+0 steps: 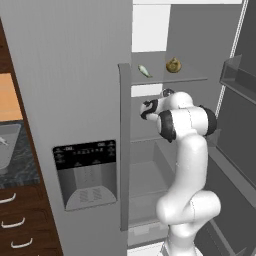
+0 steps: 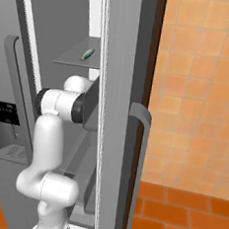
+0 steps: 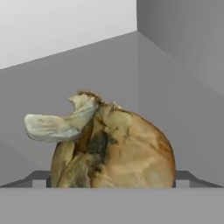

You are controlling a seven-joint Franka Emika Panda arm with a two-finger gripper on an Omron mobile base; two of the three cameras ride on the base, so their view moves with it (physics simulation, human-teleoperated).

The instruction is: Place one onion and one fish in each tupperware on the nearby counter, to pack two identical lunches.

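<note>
**Fingers spread short of the onion on the fridge shelf**

I reach into the open fridge point(image 1: 100, 100) because the food sits there: the onion point(image 3: 113, 146) and the fish point(image 1: 145, 71) lie well apart on the upper shelf point(image 1: 195, 78). My fingers point(image 3: 38, 179) stand wide — still short of the onion, not yet pinching it. My arm point(image 1: 187, 165) rises from the base, elbow bent, forearm level into the compartment. The counter point(image 1: 15, 160) lies off to the left.

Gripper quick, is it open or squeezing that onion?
Gripper: open, its fingertips still short of the onion, not yet squeezing it.
</note>
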